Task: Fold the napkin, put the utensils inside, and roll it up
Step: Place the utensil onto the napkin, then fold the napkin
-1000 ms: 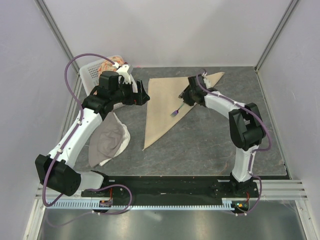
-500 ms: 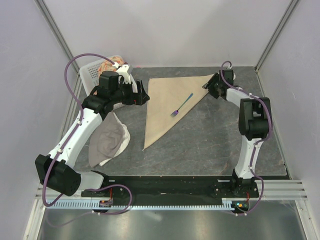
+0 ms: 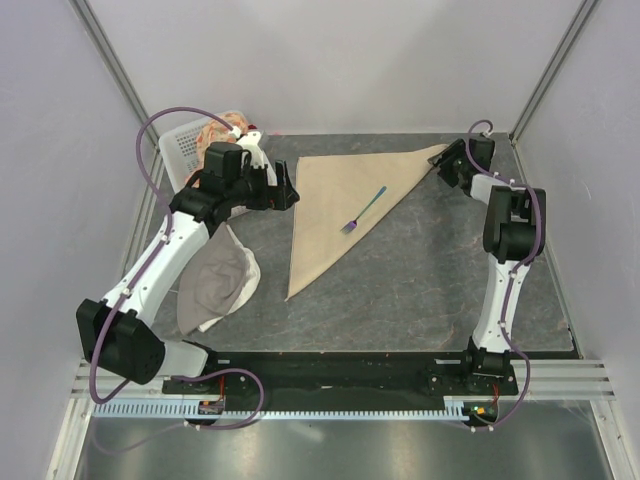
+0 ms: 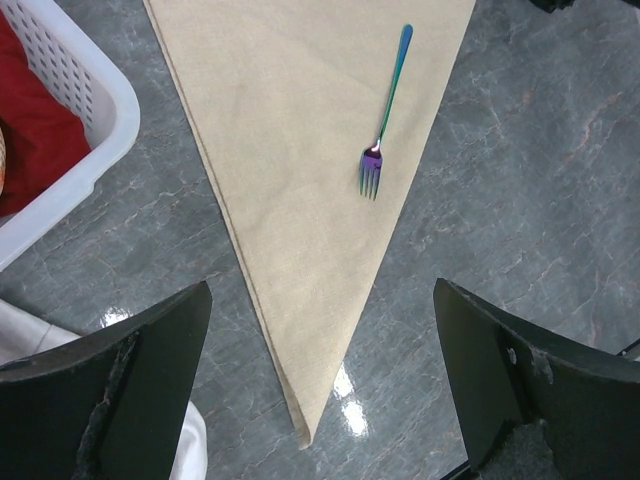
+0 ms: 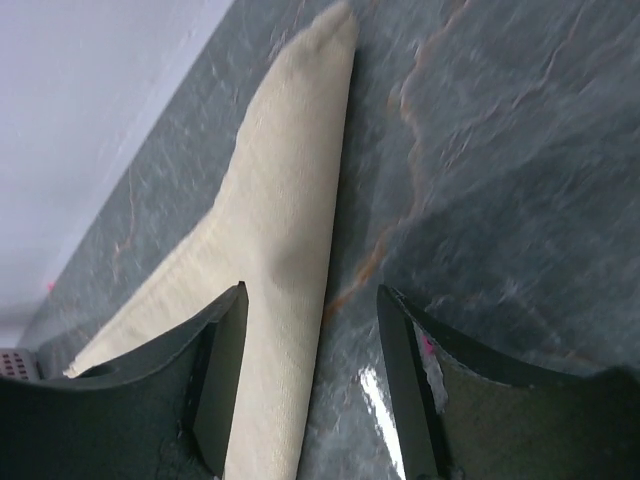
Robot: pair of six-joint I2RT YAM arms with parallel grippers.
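The beige napkin (image 3: 335,205) lies folded into a triangle on the dark table, its long point towards the near edge. The fork (image 3: 363,210), teal-handled with purplish tines, rests on it near the right slanted edge, and it also shows from above as the fork (image 4: 385,100) on the napkin (image 4: 300,180). My left gripper (image 3: 288,192) hovers open at the napkin's left edge, its fingers (image 4: 120,390) wide apart. My right gripper (image 3: 446,170) is open low at the napkin's far right corner (image 5: 290,230), which lies between its fingers (image 5: 225,380).
A white basket (image 3: 183,147) holding red and orange cloth stands at the far left, also seen as the basket (image 4: 100,110). A grey-and-white cloth (image 3: 215,285) lies crumpled left of the napkin. Frame posts and pale walls enclose the table.
My right gripper left the fork lying on the napkin, swung right and back to the napkin's far right corner, and opened wider. The left arm barely shifted.
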